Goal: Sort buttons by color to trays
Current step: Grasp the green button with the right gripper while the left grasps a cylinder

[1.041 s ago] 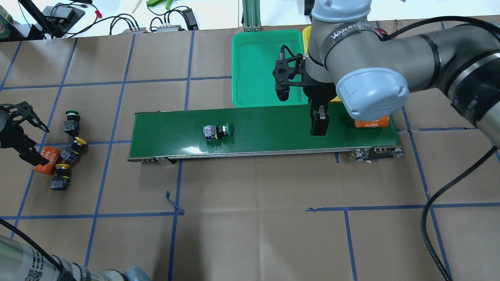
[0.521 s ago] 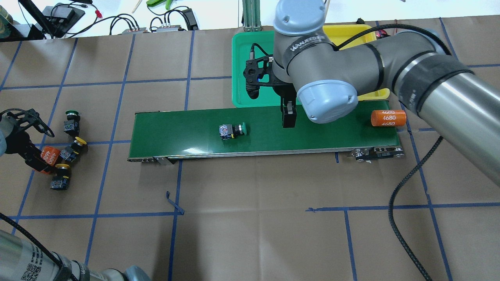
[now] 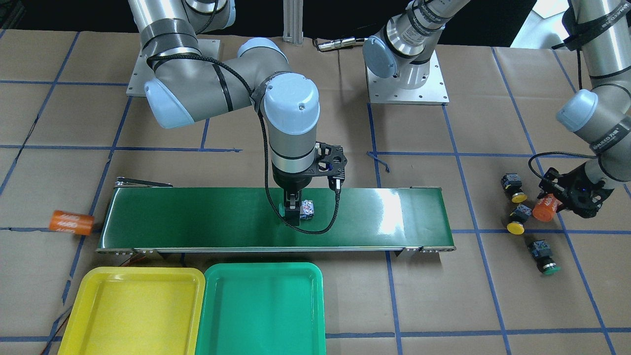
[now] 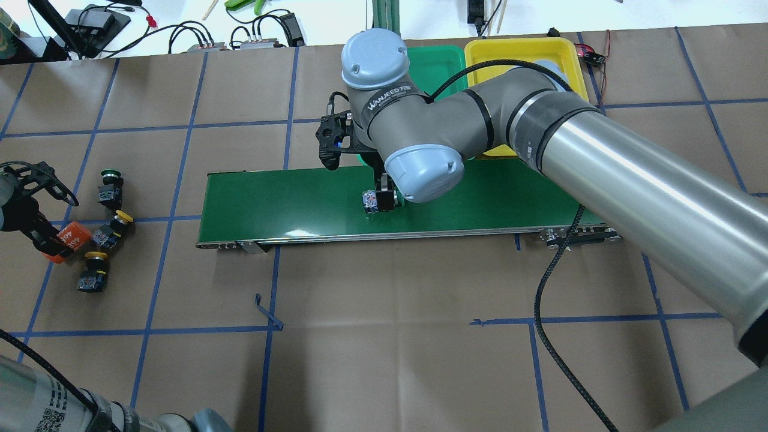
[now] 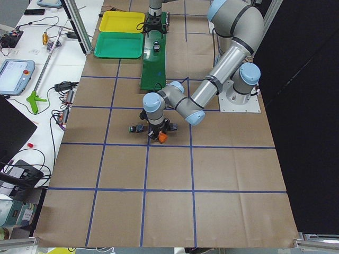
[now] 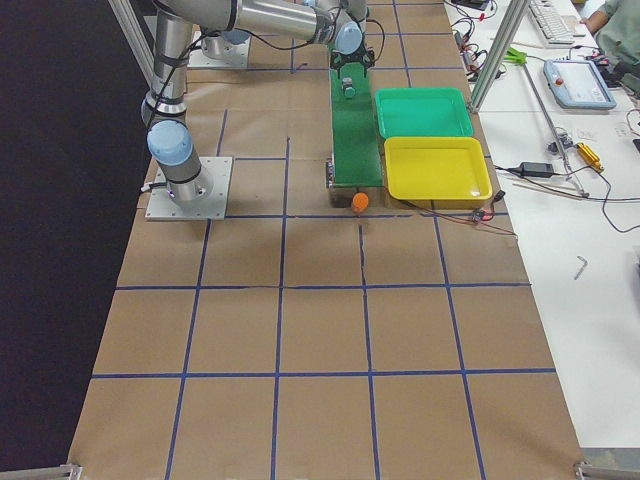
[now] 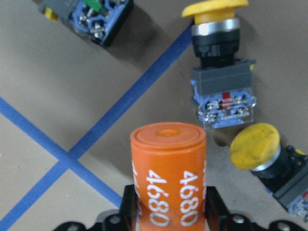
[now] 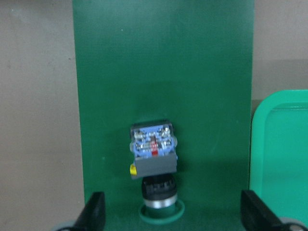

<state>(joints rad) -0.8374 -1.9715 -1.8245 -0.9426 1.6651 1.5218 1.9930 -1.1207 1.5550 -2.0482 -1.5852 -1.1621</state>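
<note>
A green button (image 4: 370,201) lies on its side on the belt, also in the front view (image 3: 307,209) and right wrist view (image 8: 154,159). My right gripper (image 4: 385,198) is open and low over it, fingers (image 8: 95,214) wide on both sides, not touching. A second green button (image 4: 110,186) and two yellow buttons (image 4: 114,227) (image 4: 93,273) lie on the paper at the far left. My left gripper (image 4: 51,237) beside them is shut on an orange "4680" cylinder (image 7: 168,173). The green tray (image 3: 261,310) and yellow tray (image 3: 133,310) sit side by side behind the belt.
The long dark-green conveyor belt (image 4: 288,204) crosses the middle of the table. A second orange cylinder (image 3: 71,222) lies on the paper off the belt's end on my right. The right arm hides much of the green tray from overhead. Cables and tools lie beyond the table's far edge.
My right gripper has swept left along the belt to the green button, which has ridden rightward to meet it. The orange cylinder has left the belt's right end. The left gripper has just closed on its cylinder.
</note>
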